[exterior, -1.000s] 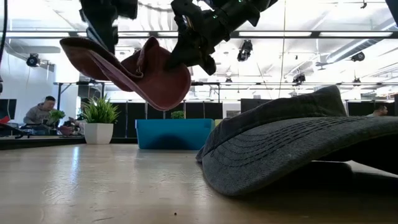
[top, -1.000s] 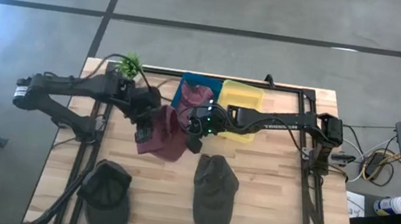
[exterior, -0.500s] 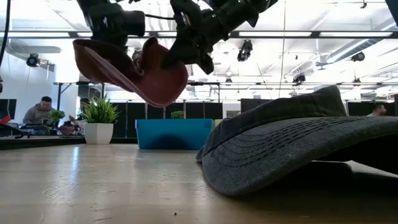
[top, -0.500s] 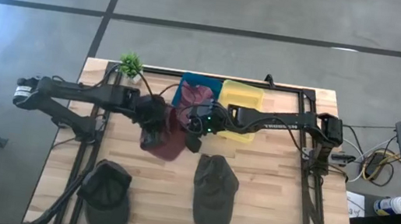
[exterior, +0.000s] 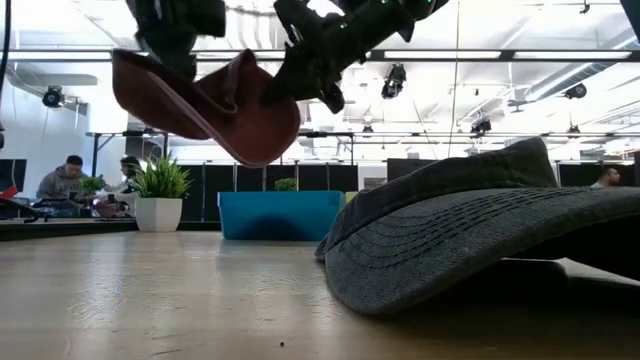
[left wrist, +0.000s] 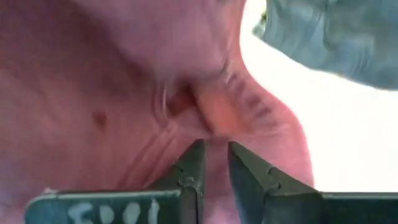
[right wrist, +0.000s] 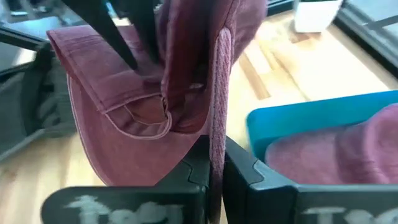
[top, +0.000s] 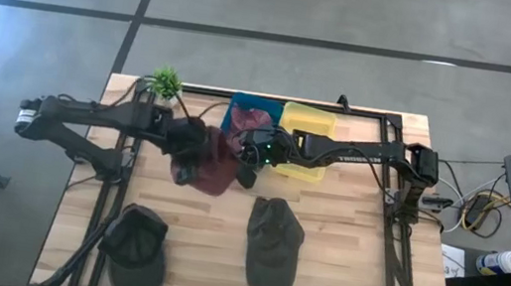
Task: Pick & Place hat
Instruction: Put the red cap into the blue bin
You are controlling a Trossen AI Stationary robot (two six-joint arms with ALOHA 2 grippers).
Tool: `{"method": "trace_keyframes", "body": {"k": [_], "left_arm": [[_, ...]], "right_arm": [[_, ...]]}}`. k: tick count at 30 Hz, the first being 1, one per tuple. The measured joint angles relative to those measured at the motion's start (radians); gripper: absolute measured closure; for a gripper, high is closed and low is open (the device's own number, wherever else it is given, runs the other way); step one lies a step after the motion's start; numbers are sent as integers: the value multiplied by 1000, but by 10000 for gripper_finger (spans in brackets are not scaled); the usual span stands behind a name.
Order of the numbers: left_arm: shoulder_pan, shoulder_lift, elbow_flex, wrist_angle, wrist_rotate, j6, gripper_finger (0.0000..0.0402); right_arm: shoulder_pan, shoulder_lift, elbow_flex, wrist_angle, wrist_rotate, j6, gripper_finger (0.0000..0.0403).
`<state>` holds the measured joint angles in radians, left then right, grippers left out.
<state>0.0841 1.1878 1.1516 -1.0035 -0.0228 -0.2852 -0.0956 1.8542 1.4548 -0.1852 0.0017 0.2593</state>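
A maroon hat [top: 213, 162] hangs in the air between my two grippers, clear of the table in the low view [exterior: 215, 105]. My left gripper [top: 186, 165] is part open at its left side and my right gripper [top: 248, 165] is shut on its right side. Just beyond the hat stands a blue bin [top: 240, 113] with another maroon hat [top: 256, 121] lying inside. The right wrist view shows that bin [right wrist: 311, 124] close behind the held hat [right wrist: 124, 106]. My left gripper [left wrist: 214, 171] has its two fingers slightly apart at the maroon cloth [left wrist: 208, 121], with nothing pinched between them, coming from above. The hat is lifted clear and sags below it. My right gripper [right wrist: 214, 171] pinches the hat's stitched brim edge [right wrist: 219, 106] between its two fingers. It comes slanting down from the table's right. The brim stands on edge between the fingers, and the hat is clear of the table.
A yellow bin [top: 307, 135] sits right of the blue one. Two dark hats lie on the near half of the table [top: 136, 247] [top: 273, 244]; the second fills the low view's right [exterior: 480, 230]. A small potted plant [top: 166, 80] stands at the far left. People sit in the room behind.
Only the right gripper has kept hold of the maroon hat and carried it a little up and toward the far edge, nearer the blue bin. The left gripper swung briefly toward the right and back, so the hat's left side shifted while its right side stayed pinched.
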Motion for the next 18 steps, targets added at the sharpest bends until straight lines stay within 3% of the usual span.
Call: {"method": "trace_keyframes", "body": {"k": [4,12,18], "left_arm": [[0,-11,74,-28,-50,25,339],[1,-65,117,-317,-270,-11,339],[1,-135,98,-280,-287,-35,339]], "right_arm": [[-3,0,0,-14,28,-28,390],[-3,-2,0,-25,22,-66,390],[1,-24,0,-98,-25,-121,390]]}}
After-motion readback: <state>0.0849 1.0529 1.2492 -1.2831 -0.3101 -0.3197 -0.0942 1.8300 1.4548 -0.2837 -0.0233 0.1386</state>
